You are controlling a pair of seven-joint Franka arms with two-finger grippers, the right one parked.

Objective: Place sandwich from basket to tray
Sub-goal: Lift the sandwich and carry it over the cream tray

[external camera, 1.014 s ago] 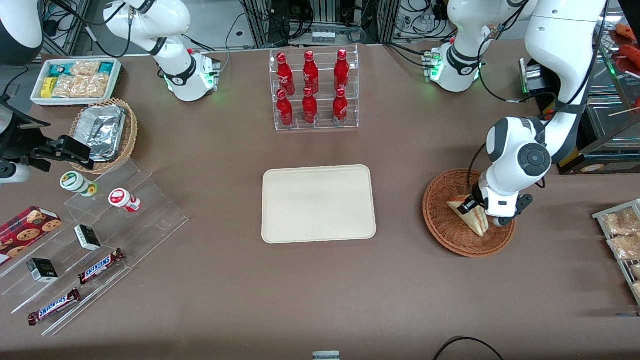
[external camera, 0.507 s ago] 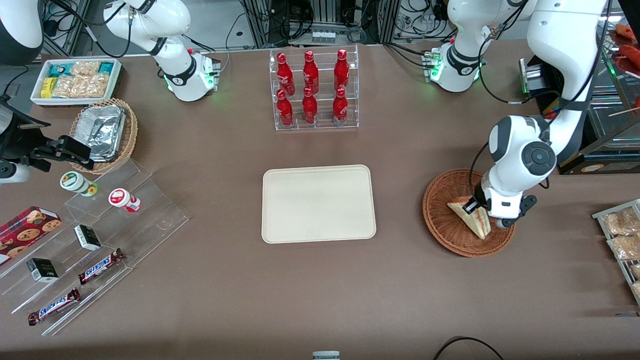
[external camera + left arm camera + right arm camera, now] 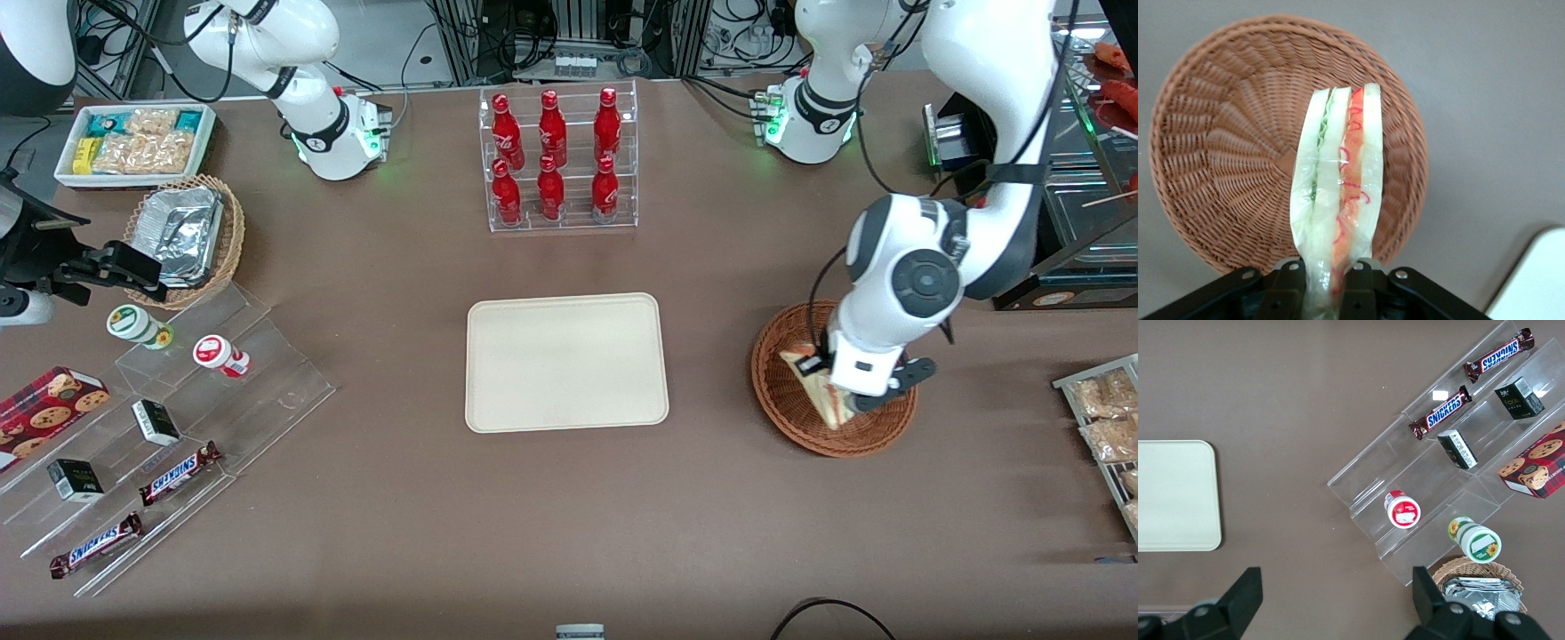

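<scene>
Brown tabletop under the basket (image 3: pixel 1225 167); jaws clamped on the sandwich (image 3: pixel 1338 193), its long axis pointing straight out from them.

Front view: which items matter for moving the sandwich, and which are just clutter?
In play:
end effector, shut on the sandwich
basket, below the lifted sandwich
tray, bare

Clutter:
bottle rack
foil container
Snickers bars
cookie box

Brown table (image 3: pixel 373 498): tray (image 3: pixel 566 362), basket (image 3: pixel 782 391).
</scene>
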